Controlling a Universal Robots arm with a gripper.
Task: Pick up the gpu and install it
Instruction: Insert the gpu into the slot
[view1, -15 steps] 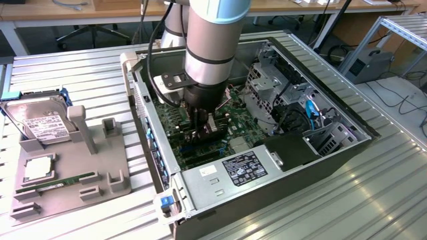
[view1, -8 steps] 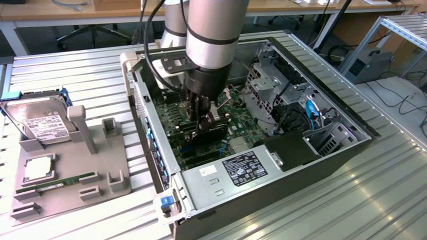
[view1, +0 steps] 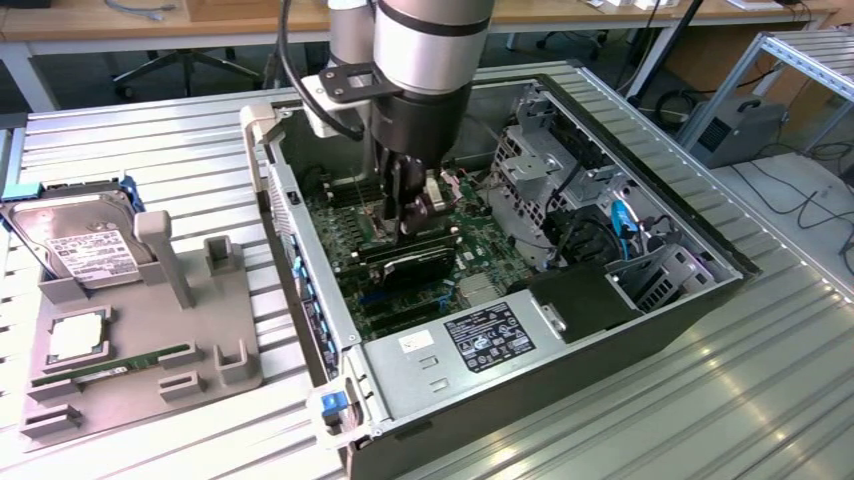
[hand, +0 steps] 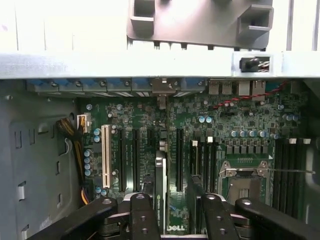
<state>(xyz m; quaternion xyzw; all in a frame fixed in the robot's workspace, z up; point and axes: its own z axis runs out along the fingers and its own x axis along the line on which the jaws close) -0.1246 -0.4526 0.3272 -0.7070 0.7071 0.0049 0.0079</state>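
— Ribbed metal desk (view1: 160, 130) under everything, an open computer case (view1: 667, 310) lying on it. Where is your end effector?

— My end effector (view1: 416, 215) is down inside the case, over the motherboard (hand: 240, 125).

— And the gpu?

— The gpu (hand: 160, 195) stands on edge free of my fingers (hand: 142, 217), its lower edge at a motherboard slot. Whether it is fully seated I cannot tell.

— How far open are you?

— About half open, fingers not on the card.

— What else is on the desk?

— At the exterior view's left, a grey fixture (view1: 147, 340) carrying a hard drive (view1: 80, 245) and a green memory stick (view1: 114, 368).
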